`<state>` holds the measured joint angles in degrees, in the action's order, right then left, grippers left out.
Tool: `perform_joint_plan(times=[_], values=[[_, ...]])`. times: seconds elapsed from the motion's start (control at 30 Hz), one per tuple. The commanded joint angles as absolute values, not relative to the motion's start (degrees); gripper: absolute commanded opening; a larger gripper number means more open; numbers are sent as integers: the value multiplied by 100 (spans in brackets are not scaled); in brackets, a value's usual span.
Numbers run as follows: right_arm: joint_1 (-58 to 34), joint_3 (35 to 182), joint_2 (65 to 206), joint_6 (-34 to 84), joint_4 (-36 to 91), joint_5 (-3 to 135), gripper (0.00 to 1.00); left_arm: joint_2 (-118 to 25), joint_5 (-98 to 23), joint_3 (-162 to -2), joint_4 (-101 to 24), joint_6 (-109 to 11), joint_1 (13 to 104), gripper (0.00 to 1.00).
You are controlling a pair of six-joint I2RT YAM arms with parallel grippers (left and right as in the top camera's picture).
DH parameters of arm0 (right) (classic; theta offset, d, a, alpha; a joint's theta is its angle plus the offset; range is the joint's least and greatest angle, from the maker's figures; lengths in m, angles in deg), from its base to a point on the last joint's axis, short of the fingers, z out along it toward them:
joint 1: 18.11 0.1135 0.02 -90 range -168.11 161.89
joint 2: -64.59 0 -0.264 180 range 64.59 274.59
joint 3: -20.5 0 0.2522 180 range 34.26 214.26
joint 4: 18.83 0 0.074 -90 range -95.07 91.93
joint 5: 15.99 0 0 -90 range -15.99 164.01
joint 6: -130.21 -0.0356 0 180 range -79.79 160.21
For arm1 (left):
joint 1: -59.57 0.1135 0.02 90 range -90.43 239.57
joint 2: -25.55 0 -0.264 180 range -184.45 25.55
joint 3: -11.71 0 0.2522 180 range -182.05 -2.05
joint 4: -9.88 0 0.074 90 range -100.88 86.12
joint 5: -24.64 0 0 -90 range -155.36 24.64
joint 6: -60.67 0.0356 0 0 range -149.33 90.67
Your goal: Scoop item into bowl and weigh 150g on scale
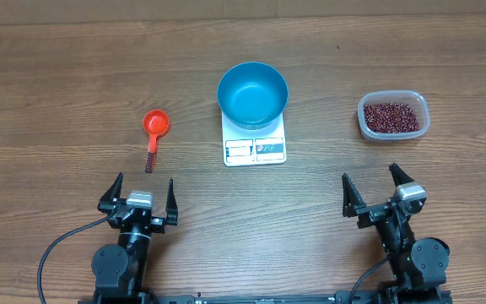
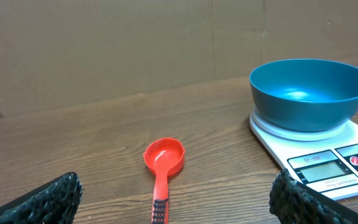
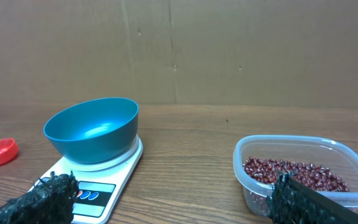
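Wooden table (image 1: pixel 57 67) against a cardboard wall (image 2: pixel 135 43): both arms parked at the near edge, nothing scooped yet.

Left gripper (image 1: pixel 143 179) and right gripper (image 1: pixel 369 173) both stand spread wide and empty. The red scoop (image 1: pixel 154 127) lies just beyond the left gripper and a touch to its right. Its long axis runs near to far, with the handle end toward the gripper and the cup on the far side, so the left arm is clearly the nearer one for a grasp. The beans (image 1: pixel 390 117) fill the clear container (image 1: pixel 365 122) at the far right, straight out from the right gripper and well apart from the scoop. Between them, at centre, the blue bowl (image 1: pixel 252 95) sits empty on the scale (image 1: pixel 256 149), whose display edge faces the near side.
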<state>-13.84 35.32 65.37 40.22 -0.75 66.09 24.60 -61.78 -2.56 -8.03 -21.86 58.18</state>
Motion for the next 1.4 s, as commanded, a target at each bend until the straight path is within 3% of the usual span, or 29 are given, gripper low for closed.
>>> perform_joint_plan(times=[0.0,0.9,1.37], values=[[-1329,3471,6476,4024,-97,6646,100,2528,-6259,-232,-818,-2162,5842,100],[-1329,3471,6476,4024,-97,6646,100,2528,-6301,-232,-792,-2234,5844,100],[-1329,3471,6476,4022,-97,6646,100,2493,-5944,-484,-678,-2838,5844,100]])
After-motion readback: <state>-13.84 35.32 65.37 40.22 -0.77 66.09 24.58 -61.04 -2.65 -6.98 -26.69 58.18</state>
